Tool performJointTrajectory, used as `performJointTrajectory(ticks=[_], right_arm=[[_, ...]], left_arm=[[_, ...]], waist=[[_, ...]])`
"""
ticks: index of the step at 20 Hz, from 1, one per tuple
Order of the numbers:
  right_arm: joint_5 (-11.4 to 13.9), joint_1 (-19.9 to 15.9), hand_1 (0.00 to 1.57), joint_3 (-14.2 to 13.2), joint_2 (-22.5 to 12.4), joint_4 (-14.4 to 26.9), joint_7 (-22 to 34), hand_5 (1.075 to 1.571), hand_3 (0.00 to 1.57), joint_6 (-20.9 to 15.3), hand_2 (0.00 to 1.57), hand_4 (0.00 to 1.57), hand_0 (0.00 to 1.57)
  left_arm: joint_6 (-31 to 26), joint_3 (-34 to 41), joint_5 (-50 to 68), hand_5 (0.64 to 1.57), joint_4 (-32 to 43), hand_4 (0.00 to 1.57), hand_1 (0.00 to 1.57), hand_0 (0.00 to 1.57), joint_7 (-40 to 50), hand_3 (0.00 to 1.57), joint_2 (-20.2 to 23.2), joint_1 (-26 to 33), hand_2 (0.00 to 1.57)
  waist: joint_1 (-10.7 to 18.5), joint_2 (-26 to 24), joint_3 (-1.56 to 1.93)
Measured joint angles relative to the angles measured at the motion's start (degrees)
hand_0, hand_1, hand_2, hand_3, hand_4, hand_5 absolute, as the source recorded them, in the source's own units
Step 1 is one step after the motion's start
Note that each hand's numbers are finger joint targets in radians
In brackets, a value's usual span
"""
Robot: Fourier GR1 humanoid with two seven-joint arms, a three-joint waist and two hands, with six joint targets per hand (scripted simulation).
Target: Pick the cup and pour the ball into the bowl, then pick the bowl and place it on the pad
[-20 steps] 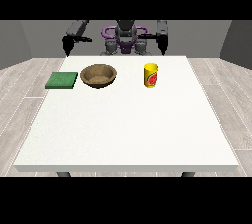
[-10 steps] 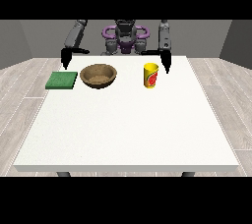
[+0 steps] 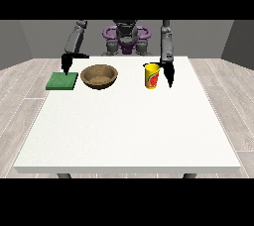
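A yellow cup with a red mark stands upright on the far right part of the white table. The ball inside it is hidden. A brown wooden bowl sits to its left, and a green pad lies further left. The hand at the view's right hangs just right of the cup, fingers straight and pointing down, apart from the cup. The hand at the view's left hangs above the pad's far edge, fingers pointing down, holding nothing.
The robot's torso stands behind the table's far edge. A wood-plank floor surrounds the table. The near half of the tabletop is bare white surface.
Both arms have swung down and forward from the shoulders over the table. The hand at the view's right has come down beside the cup; the other has lowered over the pad.
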Motion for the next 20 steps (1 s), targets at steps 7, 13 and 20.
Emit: performJointTrajectory(ticks=[7,13,20], right_arm=[[-0.3,-2.9,0.0,-1.1,-2.6,2.5,-3.5,1.541,0.0,2.1,0.0,0.0,0.0],[-1.6,-4.5,0.0,-1.6,-5.3,1.7,-2.8,1.548,0.0,3.5,0.0,0.14,0.0],[-3.1,-5.8,0.0,-2.7,-8.7,2.5,-0.6,1.552,0.0,5.0,0.21,0.22,0.0]], left_arm=[[1.0,2.1,0.3,1.411,6.9,0.0,0.0,0.0,-5.1,0.0,0.9,-5.1,0.0],[5.8,2.9,-0.8,1.533,4.5,1.16,1.37,1.37,-10.2,1.57,0.8,-3.0,1.57],[14.5,3.8,-3.5,1.534,0.4,1.23,1.38,1.38,-9.5,1.57,1.0,0.1,1.57]], waist=[[-1.6,3.9,-0.26],[-3.8,5.7,0.9],[-6.9,6.5,1.35]])
